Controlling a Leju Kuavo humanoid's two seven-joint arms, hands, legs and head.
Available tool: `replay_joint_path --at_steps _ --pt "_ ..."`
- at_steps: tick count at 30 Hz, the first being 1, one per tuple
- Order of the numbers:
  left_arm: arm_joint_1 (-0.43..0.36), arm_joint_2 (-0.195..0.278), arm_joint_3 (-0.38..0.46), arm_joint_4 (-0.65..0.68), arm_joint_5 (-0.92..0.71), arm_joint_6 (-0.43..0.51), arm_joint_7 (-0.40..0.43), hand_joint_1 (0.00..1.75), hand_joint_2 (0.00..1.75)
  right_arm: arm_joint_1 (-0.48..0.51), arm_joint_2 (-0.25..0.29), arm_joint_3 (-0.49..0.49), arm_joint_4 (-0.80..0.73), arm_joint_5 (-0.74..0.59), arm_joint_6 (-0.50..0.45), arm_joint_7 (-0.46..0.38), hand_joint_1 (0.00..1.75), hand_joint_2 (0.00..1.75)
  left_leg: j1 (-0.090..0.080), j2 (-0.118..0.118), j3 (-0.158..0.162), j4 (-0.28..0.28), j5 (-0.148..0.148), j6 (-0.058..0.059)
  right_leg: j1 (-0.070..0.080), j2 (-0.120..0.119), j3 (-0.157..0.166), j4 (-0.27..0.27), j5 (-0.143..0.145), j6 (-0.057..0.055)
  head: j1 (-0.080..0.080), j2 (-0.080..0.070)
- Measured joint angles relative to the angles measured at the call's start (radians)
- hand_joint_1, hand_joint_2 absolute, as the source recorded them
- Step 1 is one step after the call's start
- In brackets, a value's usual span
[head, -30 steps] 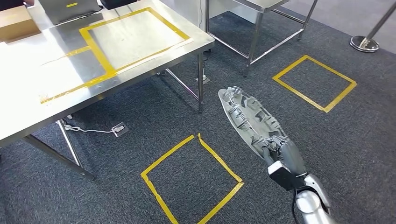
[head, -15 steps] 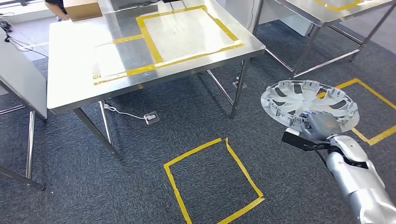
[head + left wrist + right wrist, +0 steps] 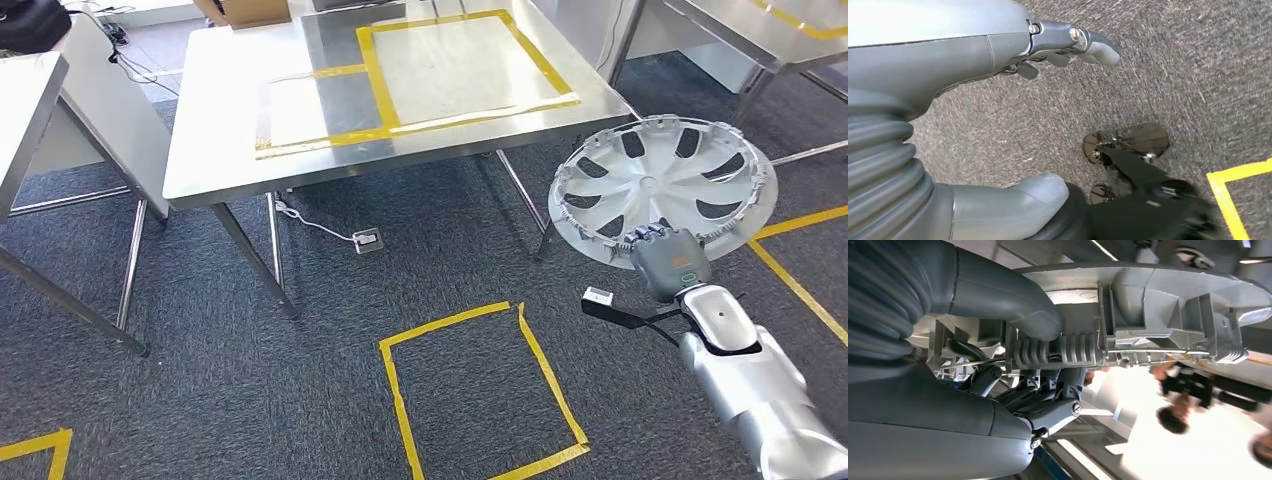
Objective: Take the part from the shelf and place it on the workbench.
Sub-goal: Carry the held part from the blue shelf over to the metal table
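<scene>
The part is a round silver wheel cover with several spokes, its hollow side tilted toward me. My right hand grips its lower rim, out in front of me above the carpet, right of the workbench. Close up in the right wrist view, the thumb and fingers of that hand clamp the ribbed edge of the cover. The steel workbench with yellow tape frames stands ahead on the left. My left hand hangs over the grey carpet with its fingers apart and nothing in it.
A yellow tape square marks the carpet in front of me, another tape line lies at the right. More steel tables stand at the far right and far left. A cardboard box sits at the workbench's back edge.
The whole view has swung, bringing the workbench nearer the centre. The wheel cover has turned from edge-on to facing me and risen slightly in my right hand.
</scene>
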Motion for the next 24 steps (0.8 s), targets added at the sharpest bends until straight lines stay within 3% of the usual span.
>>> replay_joint_path --at_steps 2,4,5,7,8,9,11,12,13,15,17,18,19,20,21,22,24 --pt "-0.003 0.0 0.0 0.0 0.0 0.0 0.0 0.0 1.75 0.015 0.0 0.008 -0.026 0.006 -0.001 0.001 1.75 1.75 -0.011 0.023 0.03 -0.062 0.011 0.017 0.005 -0.022 0.005 0.0 -0.005 0.009 0.001 0.0" --pt "-0.001 0.0 0.0 0.0 0.0 0.001 0.001 0.0 1.75 0.032 0.001 0.013 -0.055 0.027 -0.012 0.0 1.75 1.75 -0.011 -0.002 0.029 -0.067 0.015 0.026 0.006 -0.043 0.009 -0.002 -0.009 0.018 0.001 0.0" --pt "0.001 0.0 0.0 0.0 -0.001 0.002 0.002 0.0 1.75 0.048 0.002 0.014 -0.08 0.049 -0.022 0.002 1.75 1.75 -0.008 -0.014 0.03 -0.071 0.017 0.03 0.004 -0.033 0.011 0.002 -0.015 0.024 0.001 0.0" --pt "0.001 0.0 0.0 0.0 -0.002 0.005 0.004 0.0 1.75 0.1 0.006 0.016 -0.149 0.101 -0.045 0.017 1.75 1.75 0.002 -0.038 0.034 -0.078 0.023 0.038 -0.001 0.024 -0.007 0.05 -0.049 0.033 0.003 0.0" --pt "-0.002 -0.001 0.0 0.0 -0.003 0.006 0.005 0.0 1.75 0.135 0.007 0.017 -0.193 0.124 -0.053 0.034 1.75 1.75 0.005 -0.051 0.034 -0.08 0.024 0.04 -0.003 0.059 -0.031 0.105 -0.078 0.037 0.004 0.0" --pt "-0.004 -0.001 0.0 0.0 -0.003 0.007 0.007 0.0 1.75 0.173 0.008 0.02 -0.238 0.139 -0.058 0.055 1.75 1.75 0.006 -0.066 0.034 -0.08 0.024 0.042 -0.004 0.078 -0.065 0.171 -0.109 0.039 0.005 0.0" --pt "-0.007 -0.002 0.002 0.0 -0.002 0.007 0.013 0.0 1.75 0.247 0.006 0.038 -0.338 0.154 -0.06 0.111 1.75 1.75 0.008 -0.099 0.034 -0.078 0.024 0.042 -0.005 0.087 -0.116 0.264 -0.134 0.042 0.007 0.0" --pt "-0.005 -0.002 0.003 0.0 -0.001 0.008 0.016 0.0 1.75 0.275 0.003 0.052 -0.384 0.157 -0.058 0.138 1.75 1.75 0.009 -0.115 0.034 -0.076 0.023 0.041 -0.007 0.088 -0.119 0.26 -0.118 0.043 0.007 0.0" --pt "-0.004 -0.002 0.005 0.0 0.001 0.009 0.019 0.0 1.75 0.296 -0.001 0.067 -0.428 0.158 -0.054 0.164 1.75 1.75 0.011 -0.13 0.034 -0.073 0.023 0.039 -0.009 0.093 -0.103 0.218 -0.084 0.044 0.007 0.0" --pt "-0.001 -0.001 0.007 0.0 0.004 0.012 0.02 0.0 1.75 0.318 -0.011 0.096 -0.493 0.159 -0.039 0.216 1.75 1.75 0.012 -0.156 0.031 -0.064 0.019 0.028 -0.018 0.132 -0.045 0.088 -0.022 0.048 0.008 0.0" --pt "-0.003 0.0 0.009 -0.001 0.004 0.015 0.02 0.0 1.75 0.326 -0.021 0.126 -0.535 0.16 -0.029 0.278 1.75 1.75 0.013 -0.179 0.022 -0.058 0.019 0.012 -0.021 0.167 -0.014 0.019 -0.005 0.043 0.008 0.0" --pt "-0.002 0.001 0.01 -0.001 0.005 0.016 0.018 0.0 1.75 0.329 -0.025 0.142 -0.55 0.16 -0.028 0.312 1.75 1.75 0.013 -0.19 0.018 -0.059 0.022 0.003 -0.019 0.169 -0.014 0.016 -0.008 0.037 0.008 0.0" --pt "-0.001 0.001 0.012 -0.001 0.005 0.016 0.016 0.0 1.75 0.332 -0.029 0.156 -0.561 0.16 -0.03 0.344 1.75 1.75 0.014 -0.201 0.015 -0.063 0.026 -0.005 -0.018 0.156 -0.014 0.014 -0.005 0.028 0.008 0.0" --pt "0.002 0.002 0.014 -0.001 0.004 0.016 0.013 0.0 1.75 0.334 -0.031 0.166 -0.569 0.16 -0.032 0.374 1.75 1.75 0.015 -0.198 0.013 -0.064 0.028 -0.012 -0.018 0.144 -0.013 0.012 -0.001 0.02 0.008 0.0" --pt "0.004 0.003 0.015 -0.001 0.004 0.016 0.011 0.0 1.75 0.337 -0.033 0.173 -0.574 0.159 -0.033 0.402 1.75 1.75 0.013 -0.177 0.007 -0.055 0.021 -0.017 -0.019 0.132 -0.012 0.008 0.002 0.011 0.006 0.0" --pt "0.004 0.004 0.015 -0.001 0.003 0.016 0.008 0.0 1.75 0.344 -0.036 0.177 -0.58 0.159 -0.035 0.431 1.75 1.75 0.011 -0.144 -0.007 -0.027 0.002 -0.021 -0.019 0.119 -0.01 0.005 0.004 0.004 0.002 0.0" --pt "0.002 0.004 0.016 -0.001 -0.001 0.016 0.002 0.0 1.75 0.366 -0.048 0.179 -0.59 0.158 -0.038 0.484 1.75 1.75 0.01 -0.074 -0.056 0.087 -0.063 -0.027 -0.014 0.09 -0.01 0.004 0.004 -0.005 -0.005 0.0"
